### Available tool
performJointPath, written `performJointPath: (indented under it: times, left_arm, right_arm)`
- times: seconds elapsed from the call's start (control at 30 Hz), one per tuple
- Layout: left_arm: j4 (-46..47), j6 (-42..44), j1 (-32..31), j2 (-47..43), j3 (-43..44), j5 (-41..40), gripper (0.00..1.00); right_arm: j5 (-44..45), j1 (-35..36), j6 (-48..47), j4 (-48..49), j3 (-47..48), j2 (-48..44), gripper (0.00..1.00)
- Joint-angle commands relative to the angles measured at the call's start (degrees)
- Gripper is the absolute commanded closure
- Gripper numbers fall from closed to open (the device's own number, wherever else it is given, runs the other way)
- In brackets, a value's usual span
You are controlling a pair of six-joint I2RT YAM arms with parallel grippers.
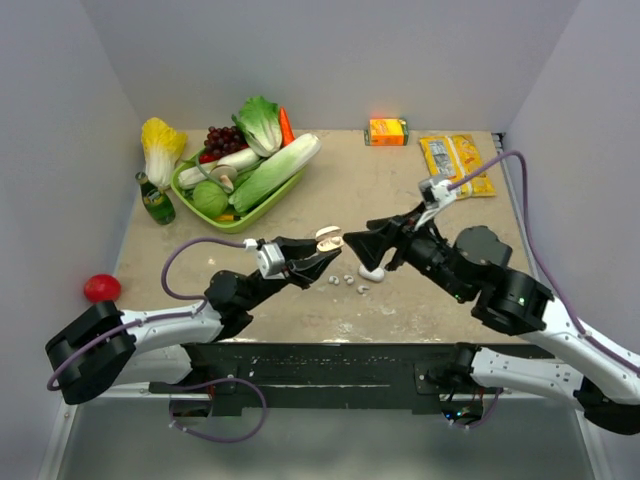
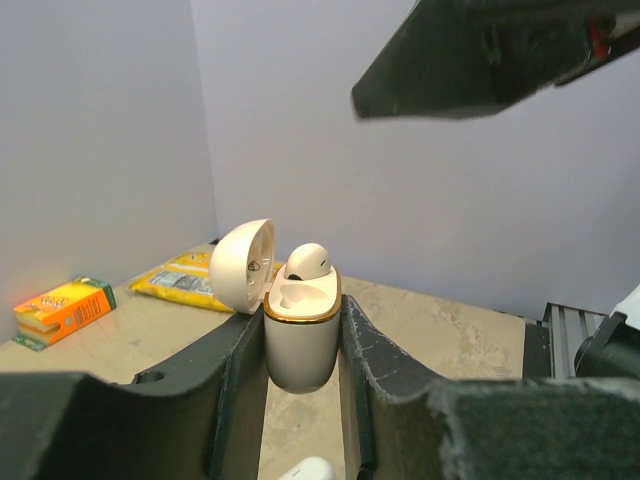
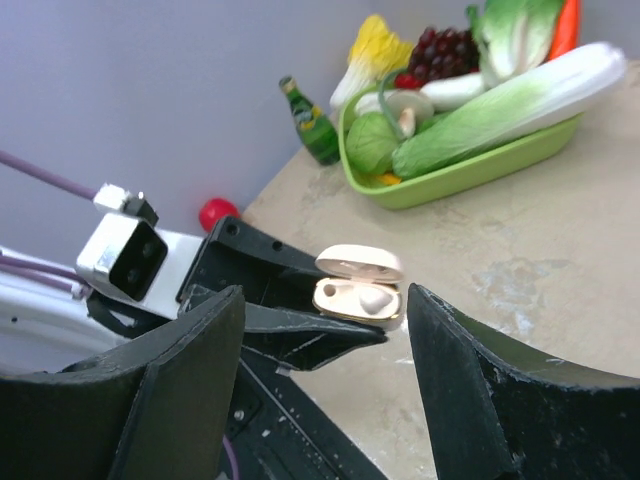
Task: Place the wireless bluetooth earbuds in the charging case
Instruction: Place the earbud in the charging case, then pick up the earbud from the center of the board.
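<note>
Left wrist view: the left end effector [image 2: 300,335] is clamped narrow on the charging case [image 2: 298,355]. It holds the case upright above the counter [image 2: 440,330] with the lid swung back, so the wells face up for loading. One earbud [image 2: 307,260] rests in a well and seems not fully seated. Just beyond, the right end effector [image 3: 325,350] faces the case, jaws wide and empty, placed to press or fetch. Small white pieces [image 1: 345,281] lie on the counter below the case. I cannot tell whether one is the second earbud. Farthest back are an orange carton [image 2: 58,308] and a yellow packet [image 2: 185,282].

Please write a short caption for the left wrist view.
Left hand holds the open charging case, one earbud sitting in it.
</note>
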Motion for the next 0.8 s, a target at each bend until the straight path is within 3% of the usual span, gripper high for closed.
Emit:
performJointPath:
  times: [0.0, 0.13, 0.23, 0.43, 0.53, 0.77]
  left_arm:
    - [28.6, 1.0, -0.2, -3.7, -4.6, -2.9, 1.0]
    - [29.4, -1.1, -0.2, -8.9, -11.1, -4.7, 1.0]
    - [28.0, -2.9, -0.3, -13.8, -14.5, -5.7, 1.0]
    - [13.5, -9.3, -0.3, -22.6, -14.4, -5.5, 1.0]
    - [11.0, -13.5, -0.3, -24.0, -14.2, -5.0, 1.0]
    - [21.2, -15.4, -0.3, -17.5, -15.2, 3.4, 1.0]
  right_arm:
    - [12.7, 0.0, -0.8, -1.9, -2.2, -4.1, 0.31]
    - [19.1, -0.5, 0.2, -5.3, -8.4, -2.7, 0.32]
    - [17.2, -2.6, 2.5, -4.8, -14.9, -0.1, 0.34]
    - [13.8, -3.1, 6.2, 1.1, -24.5, 3.5, 0.39]
    - [13.3, -3.1, 6.5, 2.4, -26.3, 5.2, 0.4]
    - [13.2, -3.2, 5.8, 3.0, -28.0, 8.3, 0.36]
